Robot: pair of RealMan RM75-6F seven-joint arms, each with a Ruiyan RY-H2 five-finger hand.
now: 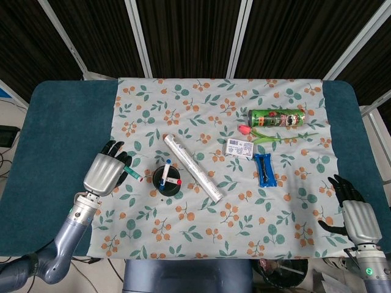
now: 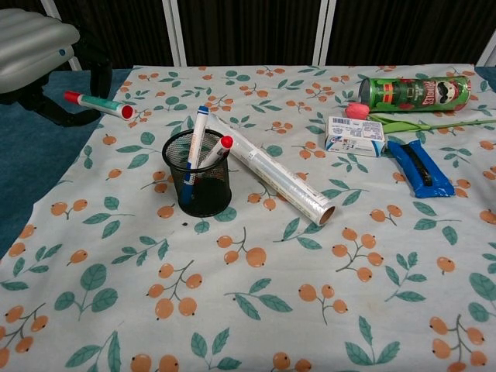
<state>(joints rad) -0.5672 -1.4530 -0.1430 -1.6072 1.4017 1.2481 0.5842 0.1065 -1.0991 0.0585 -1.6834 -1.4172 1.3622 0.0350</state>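
head view: the left hand [image 1: 106,171] holds a green marker [image 1: 133,174] with a red cap, fingers clamped on it, just left of the black mesh pen cup [image 1: 167,182], which carries 2 markers. a long foil roll [image 1: 192,160] lies just right of the cup. the right hand [image 1: 355,215] rests well right of the cup at the table [image 1: 55,128] edge, fingers apart, holding nothing

chest view: the left hand [image 2: 35,43] holds the green marker [image 2: 99,105] above the cloth, up and left of the pen cup [image 2: 198,184]. a green chip can [image 2: 415,91], a tulip [image 2: 411,119], a small box [image 2: 355,136] and a blue packet [image 2: 420,167] lie well right of the cup
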